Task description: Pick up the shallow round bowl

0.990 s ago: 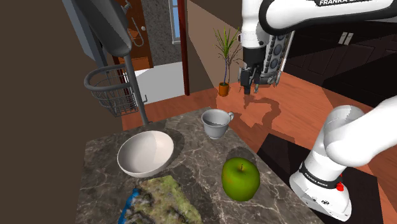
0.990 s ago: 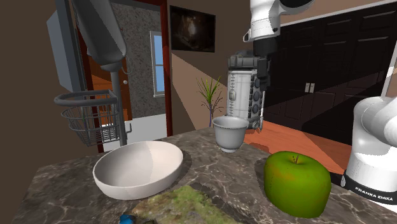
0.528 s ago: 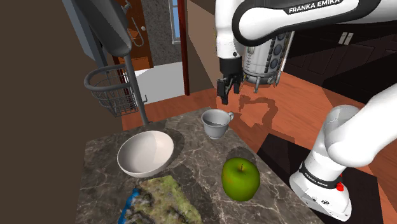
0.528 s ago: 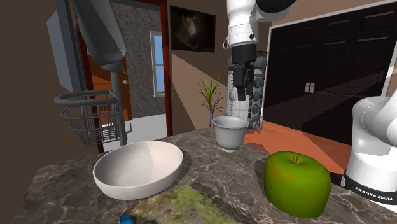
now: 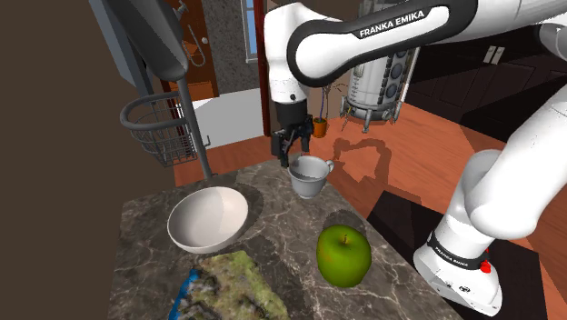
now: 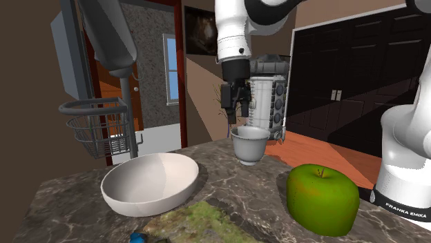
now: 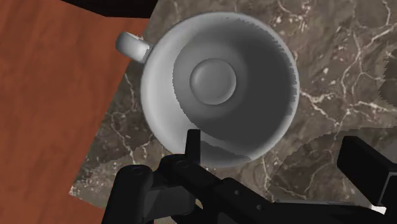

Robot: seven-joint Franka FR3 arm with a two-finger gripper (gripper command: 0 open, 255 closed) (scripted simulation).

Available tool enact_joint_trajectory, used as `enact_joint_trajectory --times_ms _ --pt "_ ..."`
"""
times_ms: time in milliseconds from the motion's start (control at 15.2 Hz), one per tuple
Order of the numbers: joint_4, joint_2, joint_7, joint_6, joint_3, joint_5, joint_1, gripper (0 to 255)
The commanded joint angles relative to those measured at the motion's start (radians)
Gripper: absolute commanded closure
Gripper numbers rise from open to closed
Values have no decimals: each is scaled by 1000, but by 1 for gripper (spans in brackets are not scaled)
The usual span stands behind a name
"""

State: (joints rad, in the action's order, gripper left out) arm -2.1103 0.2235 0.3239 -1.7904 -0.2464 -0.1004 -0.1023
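You're hovering, fingers (image 7: 366, 167) apart, over the cup (image 5: 309, 175); the bowl (image 5: 207, 218) is sitting at its eight o'clock, so dropping here risks grabbing the wrong vessel.

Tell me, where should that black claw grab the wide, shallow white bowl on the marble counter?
Probably its thin rim, coming straight down from above: the shallow round white bowl sits upright and looks too wide for the open black gripper to span, so one finger inside, one outside.

Dark veined marble counter (image 5: 273, 227), smooth matt white bowl (image 5: 207, 218), glossy green apple (image 5: 343, 255), reddish wooden floor (image 5: 427, 136).
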Motion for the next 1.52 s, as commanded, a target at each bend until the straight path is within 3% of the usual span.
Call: enact_joint_trajectory --times_ms 0,726,1386,1452 --pt "62 -72 30 -12 -18 -1 -7 0" --pt "435 -465 206 -47 -89 44 -89 0" --pt "367 -491 202 -141 -86 50 -93 0" --pt "366 -491 201 -141 -86 50 -92 255"
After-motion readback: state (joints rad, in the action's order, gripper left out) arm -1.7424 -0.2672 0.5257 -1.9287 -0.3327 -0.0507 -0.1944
